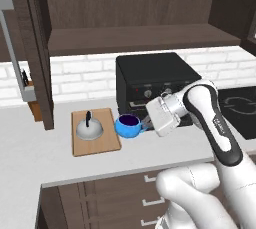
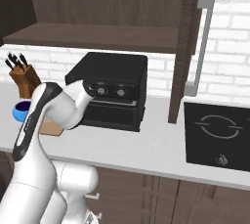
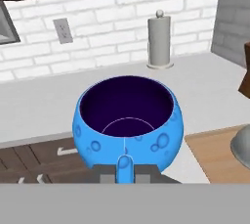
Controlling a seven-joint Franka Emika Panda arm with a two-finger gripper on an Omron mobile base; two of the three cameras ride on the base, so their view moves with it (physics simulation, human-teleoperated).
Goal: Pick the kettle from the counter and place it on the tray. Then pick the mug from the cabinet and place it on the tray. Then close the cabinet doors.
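The mug (image 1: pixel 128 125) is hanging just right of the tray (image 1: pixel 95 145), where the kettle (image 1: pixel 89 129) is sitting. In the hand view, the gripper (image 3: pixel 124 170) is pinching the mug's handle (image 3: pixel 124 165) between its fingertips.

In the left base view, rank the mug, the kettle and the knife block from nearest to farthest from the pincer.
1. The mug, held by its handle in the pincer, beside the tray.
2. The kettle, on the tray, left of the mug.
3. The knife block, far left by the wall.
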